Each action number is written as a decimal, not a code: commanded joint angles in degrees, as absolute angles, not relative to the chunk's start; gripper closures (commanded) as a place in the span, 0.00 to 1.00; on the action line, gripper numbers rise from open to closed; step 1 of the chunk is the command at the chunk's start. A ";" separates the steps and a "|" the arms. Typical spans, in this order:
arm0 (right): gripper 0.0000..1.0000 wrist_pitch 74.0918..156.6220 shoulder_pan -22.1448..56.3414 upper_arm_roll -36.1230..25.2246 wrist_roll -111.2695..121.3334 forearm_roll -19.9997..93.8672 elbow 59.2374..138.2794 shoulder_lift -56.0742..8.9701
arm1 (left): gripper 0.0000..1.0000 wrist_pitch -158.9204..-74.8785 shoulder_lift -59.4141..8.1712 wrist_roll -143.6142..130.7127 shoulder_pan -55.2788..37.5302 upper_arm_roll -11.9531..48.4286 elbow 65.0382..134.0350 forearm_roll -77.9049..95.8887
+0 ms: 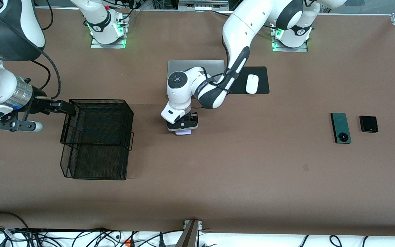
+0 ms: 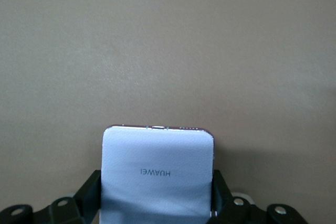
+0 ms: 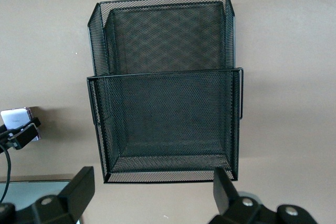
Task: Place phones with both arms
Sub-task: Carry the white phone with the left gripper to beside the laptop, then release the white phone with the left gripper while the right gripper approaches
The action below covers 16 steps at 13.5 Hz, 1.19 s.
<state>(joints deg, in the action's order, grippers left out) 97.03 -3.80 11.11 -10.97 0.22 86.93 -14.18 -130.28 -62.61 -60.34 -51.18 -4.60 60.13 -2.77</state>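
The left tool [image 1: 183, 127] grips the lilac-white phone [image 2: 157, 174] by its side edges, low over the counter [image 1: 238, 171] near the laptop [image 1: 183, 65]. The right tool [image 3: 152, 192] hangs wide open over the mesh basket [image 1: 96, 137]. The green phone [image 1: 340, 127] lies lengthwise toward the camera, the black phone [image 1: 368, 124] beside it.

The left gripper [image 1: 182, 126] covered most of the lilac-white phone [image 1: 182, 132]; beside it, the arm hid much of the laptop [image 1: 183, 64].
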 commanded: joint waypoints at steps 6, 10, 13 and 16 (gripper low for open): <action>0.00 96.86 -3.60 11.25 -11.60 -0.62 87.19 -13.71 | 0.00 -128.59 -62.58 -60.65 -51.59 -7.82 57.22 -2.29; 0.00 96.68 -3.43 11.34 -10.99 -0.35 87.10 -13.71 | 0.00 -119.03 -54.08 -53.19 -46.77 -6.51 62.19 -1.67; 0.00 97.11 1.03 12.92 -12.73 -0.88 86.66 -13.71 | 0.00 -118.04 -44.24 -48.99 -42.99 -6.42 74.40 -1.85; 0.00 98.52 9.90 12.92 -23.87 -1.58 84.83 -16.95 | 0.00 -118.04 -30.81 -37.57 -36.06 -6.42 90.13 -1.85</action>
<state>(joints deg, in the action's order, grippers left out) 97.72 5.17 13.02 -17.76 -0.31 86.84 -14.49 -117.37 -42.80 -44.52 -39.95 -7.43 75.21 -2.73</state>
